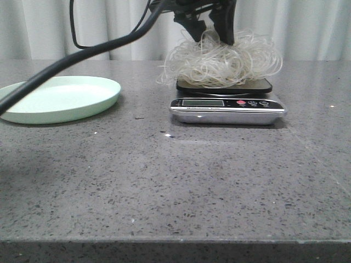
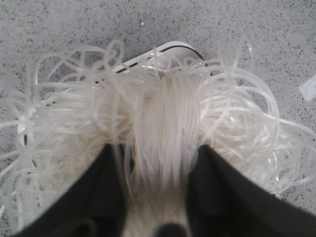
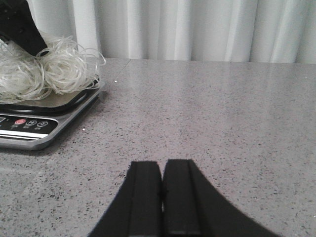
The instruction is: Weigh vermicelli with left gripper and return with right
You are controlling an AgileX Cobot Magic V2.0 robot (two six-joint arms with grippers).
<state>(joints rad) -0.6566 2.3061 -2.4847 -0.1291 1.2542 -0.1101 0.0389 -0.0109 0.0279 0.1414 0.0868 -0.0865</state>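
Vermicelli [image 1: 222,64]: heaped on scale [image 1: 227,104] platform, far side of bench.
Left gripper [image 2: 158,163]: over heap from above, fingers pinched round a noodle bunch.
Right gripper [image 3: 162,190]: low over bench right of scale, fingers together, holding nothing.

A pale green plate [image 1: 60,98] lies flat on the grey speckled desk [image 1: 175,181], off to the left and well apart from a digital scale [image 1: 227,109]. The scale has a silver body, a black platform on top and a front panel with a blank grey display, one red button and smaller dark buttons beside it. White pleated curtains [image 1: 307,27] hang behind the desk's far edge.
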